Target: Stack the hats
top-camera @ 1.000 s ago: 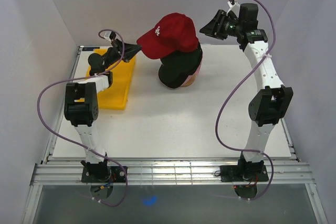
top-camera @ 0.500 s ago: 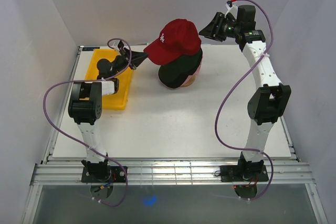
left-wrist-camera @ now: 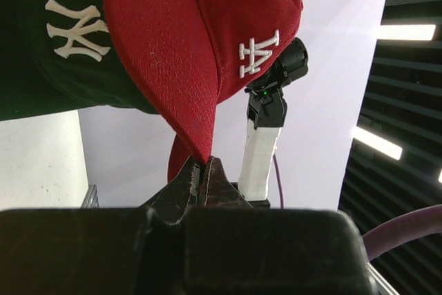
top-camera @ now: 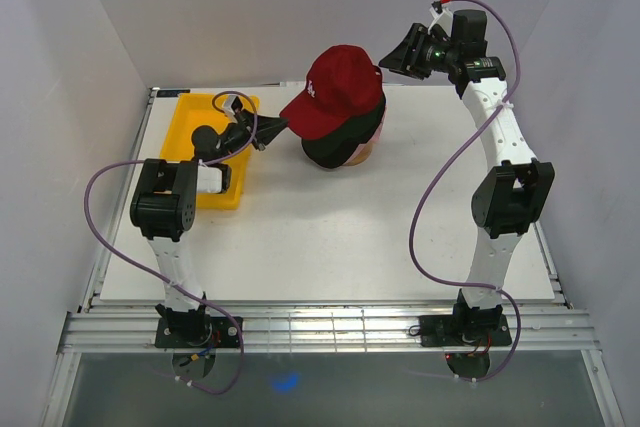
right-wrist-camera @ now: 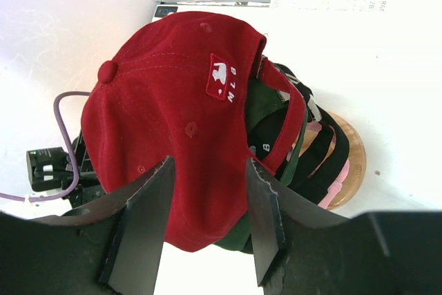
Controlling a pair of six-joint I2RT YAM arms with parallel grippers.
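From the top view, we've got the red hat [top-camera: 340,87] up on the pile at the far middle of the desk [top-camera: 330,237], crown tilted and brim pointing down toward the left arm. The left fingers [top-camera: 278,127] reach in from beside the yellow tray [top-camera: 190,122] and meet the tip of that brim. The right fingers [top-camera: 390,55] hover high just behind the crown, and from up here we cannot tell whether they touch it. Under the red one there are darker hats, with a bit of pink showing at the bottom of the pile.

On the left wrist camera, it's clear: the fingers are pressed together, clamped on the very edge of the red brim, which hangs straight down into them. The white logo on the red front is in plain sight. To the left sits a dark green hat [left-wrist-camera: 41,67] with its own white logo, tucked partly behind the red brim. Beyond, the right arm [left-wrist-camera: 262,136] stands against the wall.

On the right wrist camera, the two fingers stand apart with nothing between them, framing the back of the red hat. We see its top button and the small white patch above the rear opening. It lies over the dark green hat, with the black hats [right-wrist-camera: 304,153] nested below, straps fanned out, all on the round wooden stand [right-wrist-camera: 351,164].
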